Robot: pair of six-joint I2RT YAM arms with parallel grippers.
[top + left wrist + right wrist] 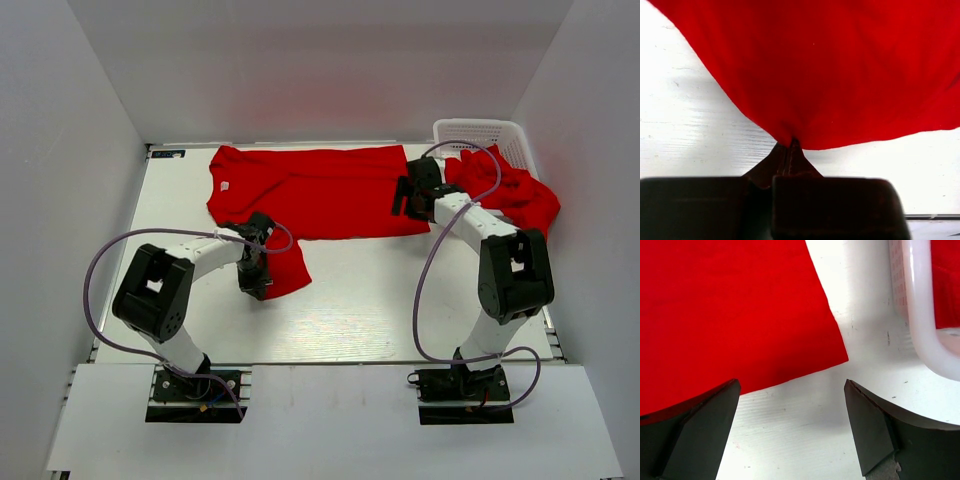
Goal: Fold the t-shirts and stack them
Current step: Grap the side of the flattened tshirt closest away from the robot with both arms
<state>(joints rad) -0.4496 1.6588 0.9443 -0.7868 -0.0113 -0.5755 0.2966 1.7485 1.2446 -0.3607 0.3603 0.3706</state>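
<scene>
One red t-shirt (310, 190) lies spread flat across the back of the table. Its front left part (288, 268) is pulled toward the near side. My left gripper (260, 288) is shut on the edge of that cloth. In the left wrist view the closed gripper (790, 144) pinches the red fabric (840, 65), which lies spread on the table. My right gripper (402, 203) is open and empty over the shirt's right end. In the right wrist view the gripper (791, 390) straddles bare table just short of the shirt's corner (730, 315). More red t-shirts (515, 195) lie heaped at the basket.
A white plastic lattice basket (480, 132) stands at the back right corner, its rim (922, 315) close to my right gripper. White walls enclose the table on three sides. A small dark label (168, 154) sits at the back left.
</scene>
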